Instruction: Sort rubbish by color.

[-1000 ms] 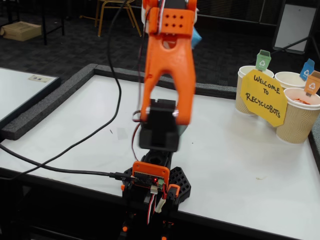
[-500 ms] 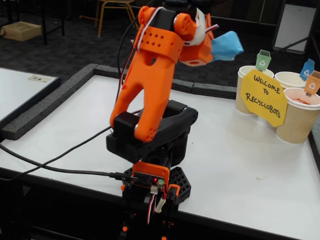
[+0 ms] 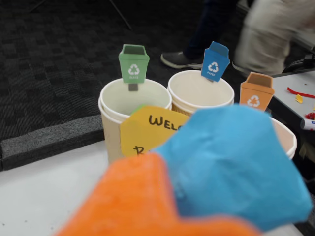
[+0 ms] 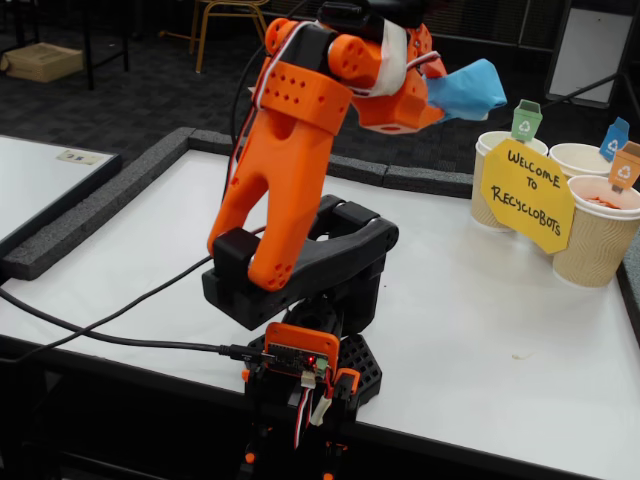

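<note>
Fingers (image 4: 450,95) clamped on the blue wad (image 4: 468,88), carried high above the surface (image 4: 470,300). In the wrist view the blue-tag cup (image 3: 201,93) stands at 12 o'clock beyond the wad, between the green-tag cup (image 3: 134,101) and orange-tag cup (image 3: 286,137); the yellow sign (image 3: 147,129) fronts them.

Yellow sign (image 4: 527,194) reading "WELCOME TO RECYCLOBOTS", recycling symbols on cup tags (image 3: 133,63)

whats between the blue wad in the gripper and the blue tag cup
In the wrist view the yellow welcome sign sits between the blue wad, held in the gripper, and the blue-tagged cup.
</note>
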`<move>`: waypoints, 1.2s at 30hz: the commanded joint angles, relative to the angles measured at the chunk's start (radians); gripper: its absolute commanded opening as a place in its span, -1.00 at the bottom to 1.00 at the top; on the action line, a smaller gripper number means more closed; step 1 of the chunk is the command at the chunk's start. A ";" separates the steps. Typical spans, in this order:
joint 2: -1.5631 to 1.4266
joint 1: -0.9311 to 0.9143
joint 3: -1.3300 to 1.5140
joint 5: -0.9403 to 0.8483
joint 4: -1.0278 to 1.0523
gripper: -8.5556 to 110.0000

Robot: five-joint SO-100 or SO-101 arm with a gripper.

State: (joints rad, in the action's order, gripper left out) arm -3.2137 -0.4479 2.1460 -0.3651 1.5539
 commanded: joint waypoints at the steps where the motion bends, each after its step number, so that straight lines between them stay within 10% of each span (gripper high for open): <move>1: 0.038 -0.015 -0.012 0.021 -0.094 -0.85; 16: 0.850 -0.115 -0.249 0.020 -0.584 -0.85; 36: 1.569 -0.086 -1.006 0.008 -0.626 -0.85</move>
State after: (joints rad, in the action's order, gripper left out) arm -1.6475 -0.5354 1.3453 -0.3651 0.9603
